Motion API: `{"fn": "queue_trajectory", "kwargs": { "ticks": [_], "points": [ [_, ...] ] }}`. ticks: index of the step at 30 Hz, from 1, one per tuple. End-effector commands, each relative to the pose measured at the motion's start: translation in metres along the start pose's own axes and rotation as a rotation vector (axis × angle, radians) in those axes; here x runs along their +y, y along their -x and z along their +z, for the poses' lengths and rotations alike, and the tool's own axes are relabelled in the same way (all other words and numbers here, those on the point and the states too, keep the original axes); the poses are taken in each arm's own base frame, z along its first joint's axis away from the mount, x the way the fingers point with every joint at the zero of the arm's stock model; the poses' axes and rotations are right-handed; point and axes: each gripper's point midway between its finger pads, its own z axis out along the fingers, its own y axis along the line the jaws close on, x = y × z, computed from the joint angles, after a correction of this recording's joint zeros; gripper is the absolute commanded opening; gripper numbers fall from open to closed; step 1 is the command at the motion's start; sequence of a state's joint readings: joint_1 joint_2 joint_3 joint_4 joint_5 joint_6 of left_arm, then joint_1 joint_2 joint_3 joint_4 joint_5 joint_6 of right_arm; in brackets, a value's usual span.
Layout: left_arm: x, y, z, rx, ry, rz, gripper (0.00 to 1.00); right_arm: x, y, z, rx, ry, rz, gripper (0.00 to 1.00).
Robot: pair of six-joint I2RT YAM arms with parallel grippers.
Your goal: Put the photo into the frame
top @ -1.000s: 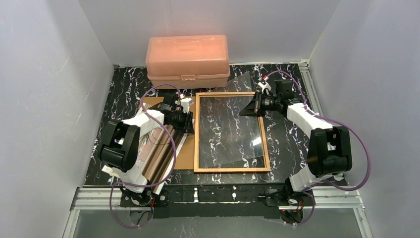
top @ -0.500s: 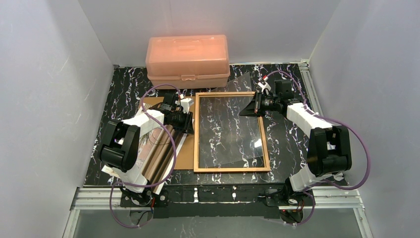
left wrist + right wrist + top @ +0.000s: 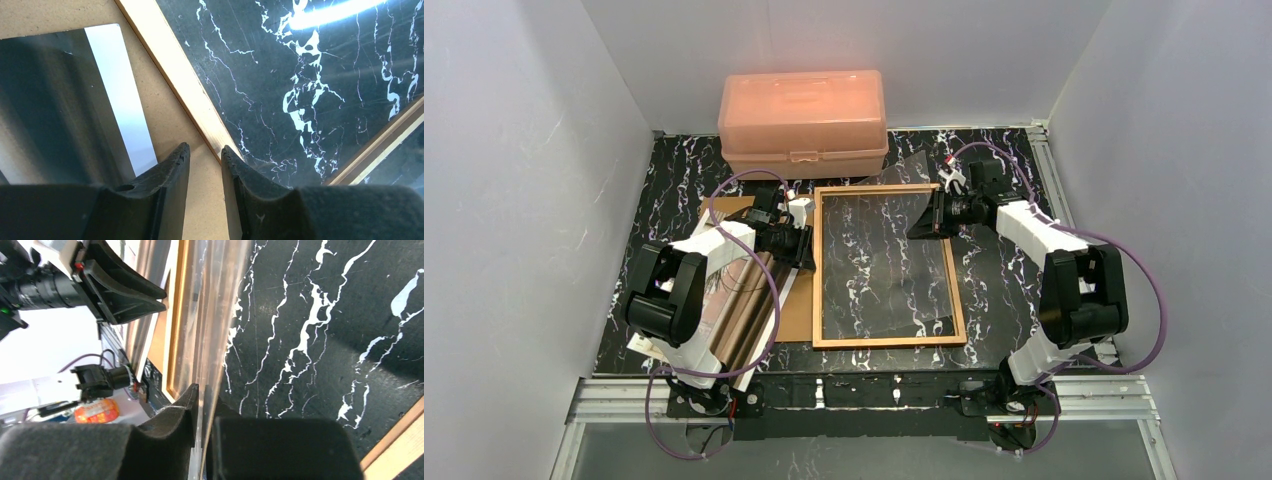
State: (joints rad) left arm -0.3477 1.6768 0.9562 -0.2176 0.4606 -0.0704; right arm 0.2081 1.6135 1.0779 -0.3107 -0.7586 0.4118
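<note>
The frame point(image 3: 816, 262), a thin orange-brown wooden rectangle, lies flat mid-table. A clear sheet point(image 3: 894, 290) rests inside it, its far corner sticking out over the top rail. My right gripper point(image 3: 921, 222) is at the frame's top right. Its jaws stand a sliver apart with the sheet's edge point(image 3: 220, 315) between them in the right wrist point(image 3: 205, 390) view. The photo point(image 3: 742, 312), glossy and striped, lies at the left under my left arm. My left gripper point(image 3: 809, 250) is open and empty point(image 3: 205, 150) over the brown backing board point(image 3: 200, 200), one fingertip at the frame's left rail point(image 3: 175, 75).
A pink translucent plastic box point(image 3: 802, 122) stands at the back, just beyond the frame. The brown backing board point(image 3: 799, 312) lies under the photo, between it and the frame. White walls close in left, right and behind.
The right jaws have loosened slightly on the clear sheet. The frame and sheet have slid a little to the left. The left arm has not moved.
</note>
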Motion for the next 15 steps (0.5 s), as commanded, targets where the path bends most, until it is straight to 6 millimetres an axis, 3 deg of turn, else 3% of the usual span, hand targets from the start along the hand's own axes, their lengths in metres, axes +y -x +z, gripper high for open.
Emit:
{"fn": "queue_trajectory", "kwargs": {
  "ticks": [1,15],
  "points": [
    [-0.003,0.001,-0.003,0.009,-0.02,0.006,0.28,0.003,0.001,0.002,0.02,-0.03,-0.055,0.22],
    [-0.002,-0.002,-0.002,0.011,-0.02,0.005,0.27,-0.008,0.008,-0.002,0.001,-0.138,-0.082,0.73]
  ]
}}
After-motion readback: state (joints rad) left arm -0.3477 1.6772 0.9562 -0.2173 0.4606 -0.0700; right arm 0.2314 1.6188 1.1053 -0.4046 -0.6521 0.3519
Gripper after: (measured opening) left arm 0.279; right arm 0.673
